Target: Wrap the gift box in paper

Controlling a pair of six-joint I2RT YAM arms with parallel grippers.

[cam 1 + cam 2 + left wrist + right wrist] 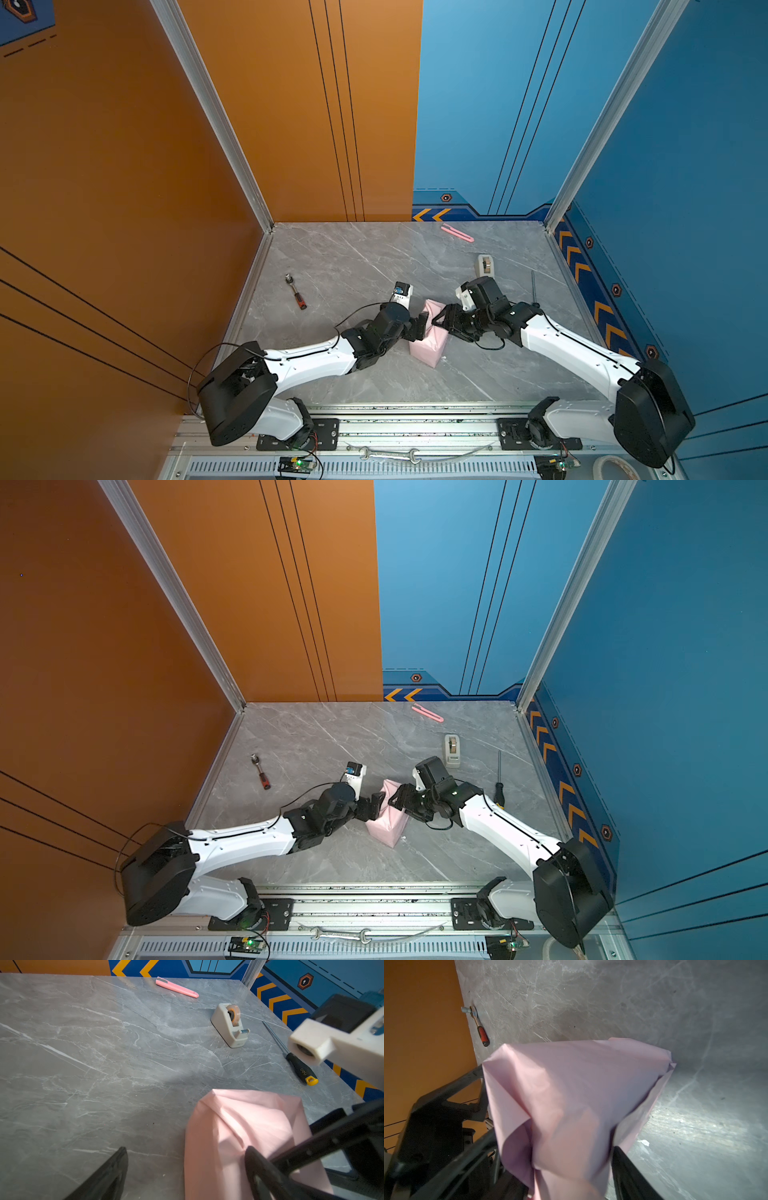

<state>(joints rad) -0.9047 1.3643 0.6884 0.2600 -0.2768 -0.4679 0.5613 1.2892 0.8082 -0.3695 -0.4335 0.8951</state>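
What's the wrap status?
Left hand open, against the paper. Right hand straddles its top fold, grip unclear. Box not visible. Tape dispenser and screwdriver lie apart.

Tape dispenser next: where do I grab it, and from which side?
Probably from straight above: pinch the tape dispenser across its flat long sides at the tall roll end. It stands upright and narrow; keep off the low cutter tip.
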